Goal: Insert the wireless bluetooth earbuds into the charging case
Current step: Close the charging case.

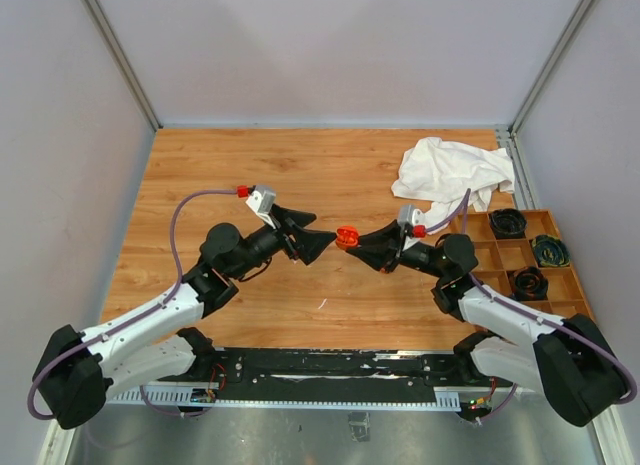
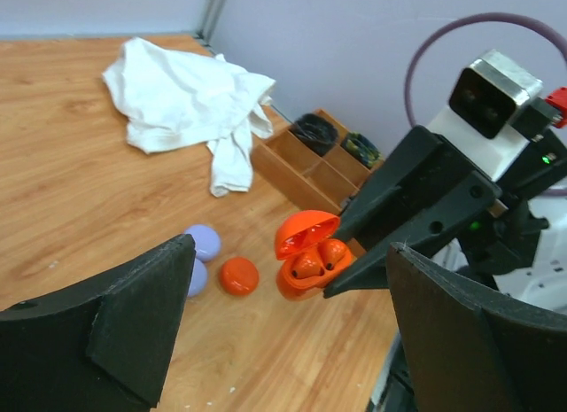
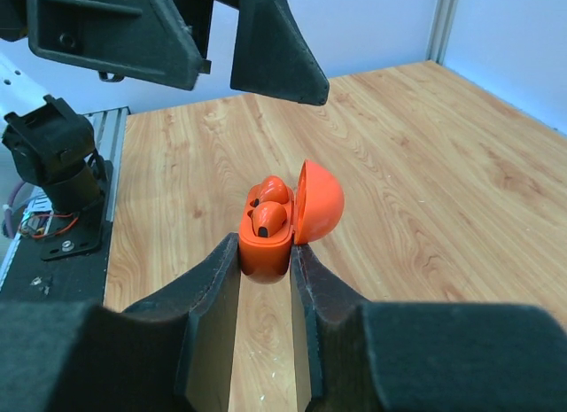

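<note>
The orange-red charging case point(image 3: 266, 245) hangs above the table with its lid point(image 3: 319, 204) swung open. My right gripper point(image 3: 266, 257) is shut on the case's lower half. Two orange-red earbuds point(image 3: 269, 219) sit side by side in its wells, and the left wrist view shows both earbuds point(image 2: 308, 267) from the other side. My left gripper point(image 1: 322, 247) points at the case point(image 1: 347, 237) from the left, a short way off. It is open, and its fingers point(image 2: 133, 314) stand wide apart with nothing between them.
Two round lavender discs point(image 2: 204, 242) and an orange-red disc point(image 2: 239, 275) lie on the wooden table below the case. A crumpled white cloth point(image 1: 450, 170) lies at the back right. A wooden compartment tray point(image 1: 497, 255) with dark coiled items lines the right edge.
</note>
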`<state>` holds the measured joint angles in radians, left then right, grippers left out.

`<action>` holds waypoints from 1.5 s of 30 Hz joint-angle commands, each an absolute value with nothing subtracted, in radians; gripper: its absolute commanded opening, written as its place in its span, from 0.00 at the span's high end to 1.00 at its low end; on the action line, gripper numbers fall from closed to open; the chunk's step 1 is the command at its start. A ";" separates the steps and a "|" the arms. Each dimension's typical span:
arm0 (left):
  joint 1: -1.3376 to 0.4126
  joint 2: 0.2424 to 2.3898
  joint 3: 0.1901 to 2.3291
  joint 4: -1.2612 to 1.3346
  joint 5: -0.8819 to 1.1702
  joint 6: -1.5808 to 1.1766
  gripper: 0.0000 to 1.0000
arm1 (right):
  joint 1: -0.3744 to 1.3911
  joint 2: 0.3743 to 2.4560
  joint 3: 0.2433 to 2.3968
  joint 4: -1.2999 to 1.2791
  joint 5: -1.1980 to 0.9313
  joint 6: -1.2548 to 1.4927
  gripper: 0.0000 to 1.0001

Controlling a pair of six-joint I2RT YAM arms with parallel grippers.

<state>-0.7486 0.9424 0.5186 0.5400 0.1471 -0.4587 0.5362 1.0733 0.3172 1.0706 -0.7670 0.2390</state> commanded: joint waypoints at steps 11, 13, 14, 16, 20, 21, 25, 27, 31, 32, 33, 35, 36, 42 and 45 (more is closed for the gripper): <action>-0.680 1.144 0.582 0.632 0.527 -0.656 0.04 | 0.529 1.167 0.393 1.191 -0.900 0.367 0.99; -0.680 1.162 0.582 0.671 0.559 -0.677 0.04 | 0.529 1.182 0.397 1.201 -0.911 0.377 0.99; -0.680 1.167 0.583 0.687 0.572 -0.684 0.05 | 0.529 1.189 0.398 1.205 -0.915 0.383 0.99; -0.680 1.169 0.584 0.707 0.587 -0.688 0.06 | 0.529 1.203 0.403 1.204 -0.927 0.392 0.99; -0.669 1.160 0.571 0.751 0.608 -0.706 0.09 | 0.528 1.235 0.411 1.201 -0.953 0.410 0.99; -0.665 1.156 0.566 0.771 0.616 -0.714 0.10 | 0.527 1.241 0.412 1.206 -0.958 0.417 0.99; -0.646 1.137 0.544 0.831 0.654 -0.742 0.12 | 0.519 1.256 0.414 1.209 -0.980 0.441 0.99; -0.641 1.131 0.544 0.836 0.668 -0.749 0.13 | 0.513 1.259 0.413 1.198 -0.988 0.449 0.99; -0.640 1.136 0.544 0.851 0.714 -0.763 0.14 | 0.504 1.262 0.416 1.180 -0.998 0.455 0.99; -0.640 1.135 0.543 0.842 0.715 -0.761 0.14 | 0.504 1.261 0.415 1.176 -0.998 0.457 0.99; -0.638 1.129 0.543 0.821 0.707 -0.751 0.14 | 0.500 1.258 0.414 1.168 -0.994 0.459 0.99; -0.630 1.102 0.544 0.737 0.657 -0.709 0.12 | 0.489 1.243 0.414 1.112 -0.975 0.456 0.99; -0.625 1.081 0.546 0.682 0.618 -0.680 0.11 | 0.483 1.231 0.416 1.053 -0.955 0.445 0.99; -0.623 0.948 0.611 0.216 0.139 -0.524 0.04 | 0.472 1.140 0.487 0.491 -0.765 0.270 0.99; -0.623 0.909 0.657 0.021 -0.039 -0.503 0.02 | 0.472 1.133 0.517 0.307 -0.687 0.253 0.98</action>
<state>-0.6304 0.9607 0.5842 0.3489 0.2955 -0.5877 0.4862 1.1595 0.4591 0.6479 -0.8211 0.3374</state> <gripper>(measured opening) 0.966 0.260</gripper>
